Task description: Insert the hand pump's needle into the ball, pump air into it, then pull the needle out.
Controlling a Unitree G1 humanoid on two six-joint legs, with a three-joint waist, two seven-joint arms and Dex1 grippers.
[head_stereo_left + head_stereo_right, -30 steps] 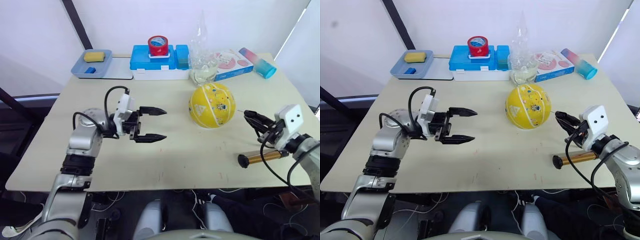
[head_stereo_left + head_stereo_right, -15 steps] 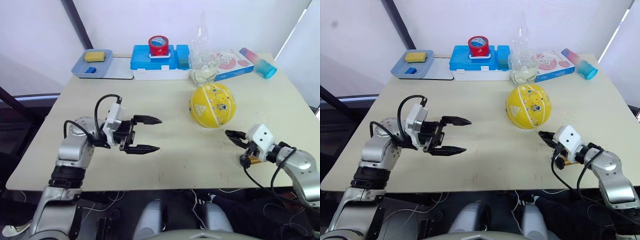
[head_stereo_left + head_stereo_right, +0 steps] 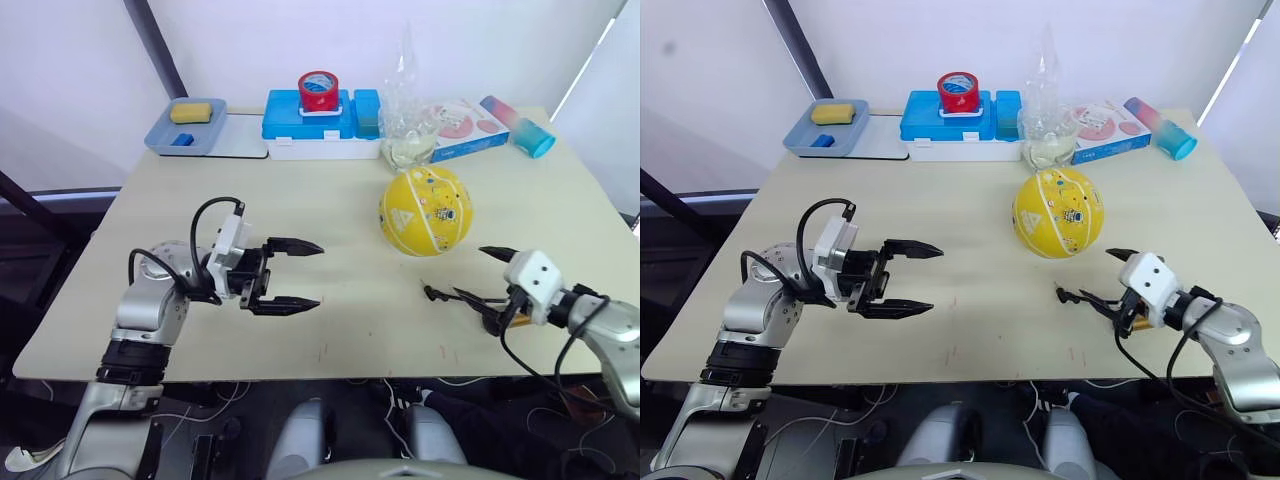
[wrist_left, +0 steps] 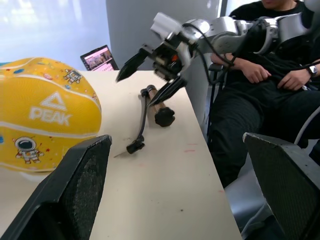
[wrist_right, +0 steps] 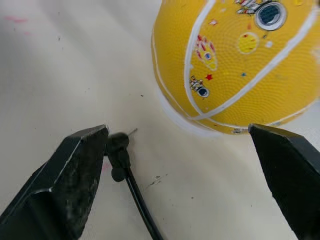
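Right gripper (image 3: pixel 487 275), at about 4 o'clock on the table (image 3: pixel 340 200), has its two black fingers spread wide and grips nothing; one finger points up toward the ball (image 3: pixel 425 211), the other lies low over the hand pump's hose. Left gripper (image 3: pixel 298 274), at about 8 o'clock, is likewise wide open and empty, fingers pointing toward the table's centre.

Ball: yellow with white stripes, resting on the table at about 2 o'clock, apart from both grippers.

Hand pump (image 4: pixel 156 102): lying flat near the table's front right edge, under the right gripper, its copper body largely hidden in the head views. Its black hose runs from the pump toward 9 o'clock, ending in the black fitting and needle (image 5: pixel 131 132), which lies on the table near the ball without touching it.

Background, 12 o'clock: blue tray (image 3: pixel 185 140), blue box (image 3: pixel 320 118) carrying a red tape roll (image 3: pixel 317 90).
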